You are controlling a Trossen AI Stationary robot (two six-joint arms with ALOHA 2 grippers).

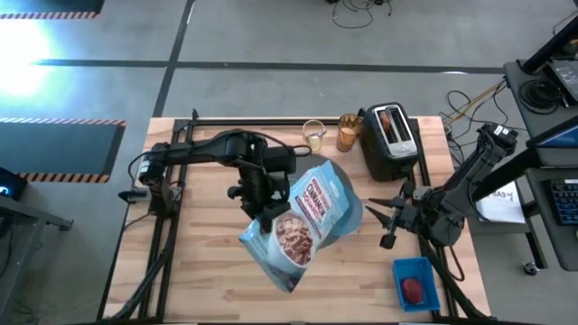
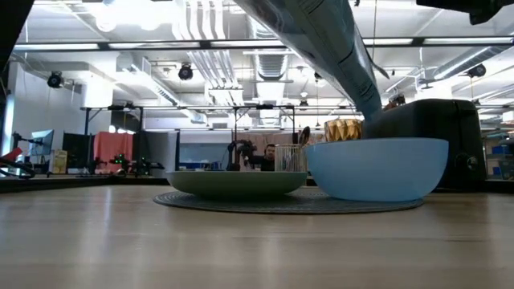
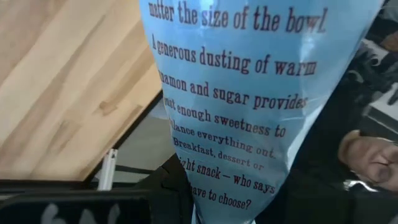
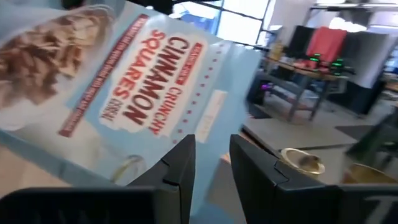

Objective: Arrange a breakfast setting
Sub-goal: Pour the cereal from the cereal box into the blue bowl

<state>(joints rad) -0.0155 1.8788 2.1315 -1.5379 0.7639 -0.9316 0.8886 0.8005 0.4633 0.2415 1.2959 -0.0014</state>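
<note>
Two arms meet over the desk's middle. Left gripper (image 1: pixel 268 215) is closed on a pale-blue cereal bag (image 1: pixel 307 221) reading "CINNAMON CRUNCHY SQUARES", held above the blue bowl (image 2: pixel 377 167) and pale green plate (image 2: pixel 234 183) on the round dark-grey mat (image 2: pixel 289 202). Right gripper (image 4: pixel 211 168), fingers slightly parted and gripping nothing, sits at the bag's right edge. Amber glass (image 1: pixel 349 132) and toaster (image 1: pixel 391 140) stand along the far edge.

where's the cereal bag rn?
High view: the cereal bag is mid-table, held up by the left gripper, with the right gripper just to its right and the toaster behind.
</note>
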